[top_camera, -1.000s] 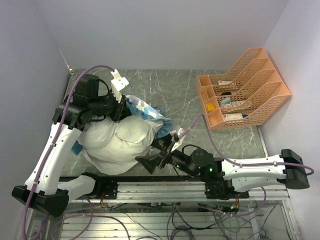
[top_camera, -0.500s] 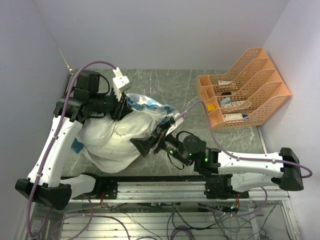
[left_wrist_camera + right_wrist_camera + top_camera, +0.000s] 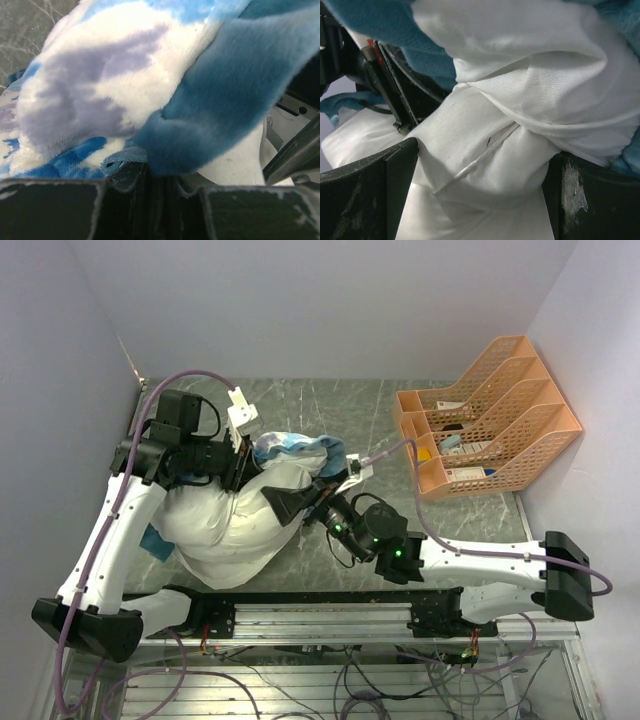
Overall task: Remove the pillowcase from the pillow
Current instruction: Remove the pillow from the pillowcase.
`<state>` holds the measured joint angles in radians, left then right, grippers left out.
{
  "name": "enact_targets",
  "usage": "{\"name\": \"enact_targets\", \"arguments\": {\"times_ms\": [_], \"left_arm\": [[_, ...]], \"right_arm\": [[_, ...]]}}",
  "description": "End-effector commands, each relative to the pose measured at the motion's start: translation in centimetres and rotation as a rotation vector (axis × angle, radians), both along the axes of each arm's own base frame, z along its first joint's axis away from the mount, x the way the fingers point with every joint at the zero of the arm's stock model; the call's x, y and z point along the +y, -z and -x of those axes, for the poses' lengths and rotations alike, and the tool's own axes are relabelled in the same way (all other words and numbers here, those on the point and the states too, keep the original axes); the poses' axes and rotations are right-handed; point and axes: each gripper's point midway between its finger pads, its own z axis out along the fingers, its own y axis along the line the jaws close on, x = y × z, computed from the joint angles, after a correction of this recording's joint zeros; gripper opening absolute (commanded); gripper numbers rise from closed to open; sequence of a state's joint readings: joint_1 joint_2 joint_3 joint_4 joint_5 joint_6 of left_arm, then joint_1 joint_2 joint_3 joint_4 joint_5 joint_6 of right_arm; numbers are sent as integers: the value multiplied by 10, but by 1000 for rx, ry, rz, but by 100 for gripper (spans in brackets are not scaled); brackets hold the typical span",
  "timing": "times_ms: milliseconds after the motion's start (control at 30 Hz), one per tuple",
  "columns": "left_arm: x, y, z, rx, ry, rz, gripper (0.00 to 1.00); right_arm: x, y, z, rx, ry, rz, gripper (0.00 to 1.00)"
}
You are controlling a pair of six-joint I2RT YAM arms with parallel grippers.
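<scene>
The left tool (image 3: pixel 155 187) is clamped on the pillowcase's (image 3: pixel 225 90) teal edge. The right tool (image 3: pixel 480 185) stands wide open, astride a white bulge of the pillow (image 3: pixel 220 525). The pillow lies by the worktop's (image 3: pixel 340 405) left edge, with the pillowcase bunched at its far end.

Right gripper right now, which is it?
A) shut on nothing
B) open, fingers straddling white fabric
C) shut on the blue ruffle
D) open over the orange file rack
B: the right gripper has its fingers wide apart with the white bulk of the pillow between them. The blue pillowcase is pinched by the left gripper instead.
</scene>
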<state>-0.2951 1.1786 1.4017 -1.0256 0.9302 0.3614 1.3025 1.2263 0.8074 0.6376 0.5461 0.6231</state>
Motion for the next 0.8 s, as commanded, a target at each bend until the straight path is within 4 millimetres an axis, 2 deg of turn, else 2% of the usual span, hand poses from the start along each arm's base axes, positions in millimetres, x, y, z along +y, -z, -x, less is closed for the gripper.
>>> {"name": "enact_targets", "arguments": {"times_ms": [0,100,133,233,300,367,400,433,467,533,633,767], "left_arm": [[-3,10,42,164,79,38,23],[-2,8,47,158,88,44,23],[-1,6,49,150,95,44,24],[1,-2,52,106,113,38,30],[5,-13,56,45,129,24,50],[9,-27,59,-26,137,9,68],[12,-36,60,-71,131,3,85],[14,-46,59,-125,122,-1,94],[16,-60,57,-189,104,1,97],[18,-87,55,-302,75,17,100],[18,-120,61,-427,79,60,100],[19,-144,70,-508,99,83,99]], "right_arm": [[9,-70,-13,-58,-3,-220,99],[17,-64,-15,-54,-7,-224,86],[19,-61,-15,-47,-8,-222,76],[20,-56,-16,-52,-7,-223,37],[18,-56,-17,-64,3,-209,3],[19,-58,-17,-82,7,-184,0],[22,-62,-16,-105,-4,-169,0],[27,-65,-14,-130,-21,-147,0],[34,-64,-12,-146,-42,-118,0],[53,-78,-6,-184,-100,-82,0],[80,-80,1,-215,-190,-17,0],[101,-78,5,-229,-248,43,0]]}}
